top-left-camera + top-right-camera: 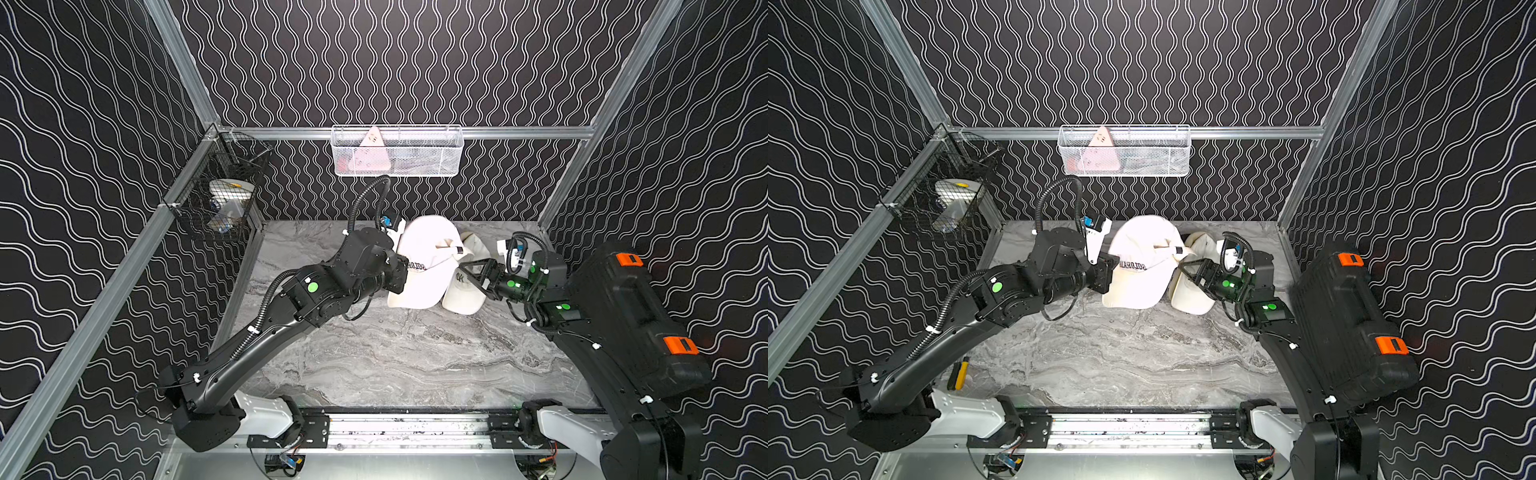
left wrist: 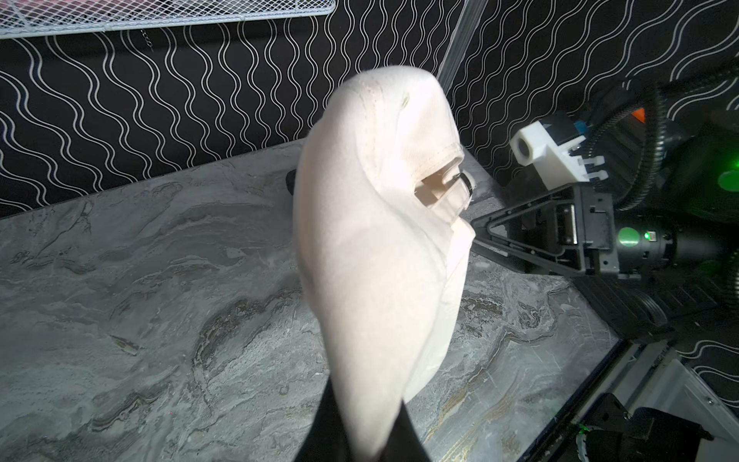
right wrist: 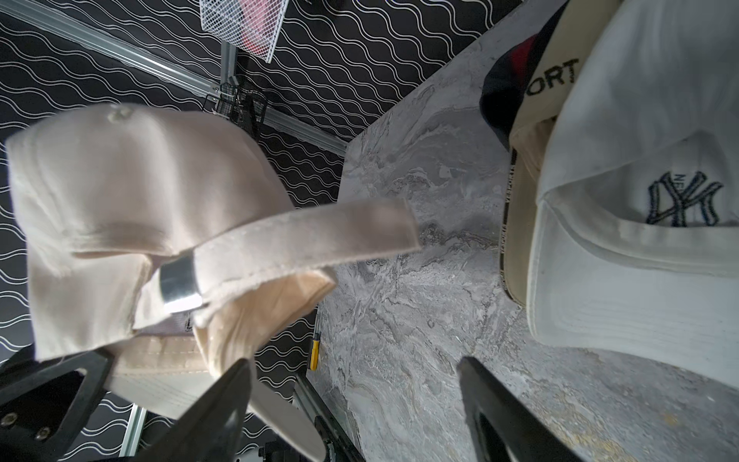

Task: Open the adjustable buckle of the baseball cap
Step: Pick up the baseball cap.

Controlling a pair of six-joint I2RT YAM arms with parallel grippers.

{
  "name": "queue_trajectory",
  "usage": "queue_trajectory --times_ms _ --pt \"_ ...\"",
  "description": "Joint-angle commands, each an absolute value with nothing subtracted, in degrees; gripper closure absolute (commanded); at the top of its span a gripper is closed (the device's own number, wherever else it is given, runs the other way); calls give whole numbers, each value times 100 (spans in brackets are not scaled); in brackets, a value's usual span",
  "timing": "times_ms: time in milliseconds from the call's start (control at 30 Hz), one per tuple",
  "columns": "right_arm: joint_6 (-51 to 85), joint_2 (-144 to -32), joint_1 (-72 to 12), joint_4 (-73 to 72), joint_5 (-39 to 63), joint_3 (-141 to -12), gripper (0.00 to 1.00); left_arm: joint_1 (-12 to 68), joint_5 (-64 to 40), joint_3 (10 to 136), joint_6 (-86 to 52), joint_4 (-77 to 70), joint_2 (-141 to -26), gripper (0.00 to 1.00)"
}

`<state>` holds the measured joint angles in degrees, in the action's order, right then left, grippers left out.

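One step is done: the left claw (image 2: 368, 436) is clamped on the cap (image 1: 424, 257), which is raised over the bench (image 1: 395, 357) near its back edge. Left to do: the strap (image 3: 312, 236) sits threaded through the buckle (image 3: 180, 284) (right claw (image 3: 354, 366) apart, empty, near the strap end)

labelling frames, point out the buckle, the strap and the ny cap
buckle (image 3: 180, 285): right wrist view, its shiny metal face
strap (image 3: 320, 236): right wrist view, free end past buckle
ny cap (image 3: 682, 200): right wrist view, embroidered logo
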<state>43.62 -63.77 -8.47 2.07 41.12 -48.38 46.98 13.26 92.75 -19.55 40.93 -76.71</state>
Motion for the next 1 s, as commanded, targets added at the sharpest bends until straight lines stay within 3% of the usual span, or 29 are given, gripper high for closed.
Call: queue_trajectory --times_ms 0,600,767,967 --pt "4483 -6495 -938 -249 3886 -4903 18 4705 1244 9231 -2091 4096 -7605 100" --pt "4983 -6677 -1103 -1487 3564 -4853 27 4738 673 9049 -2382 4149 -7282 100" --pt "5021 -6623 -1120 -1612 3562 -4880 35 4753 576 9012 -2426 4172 -7245 100" --pt "4979 -6442 -1134 -1640 3463 -4860 35 4781 475 8894 -2426 4237 -7214 100"
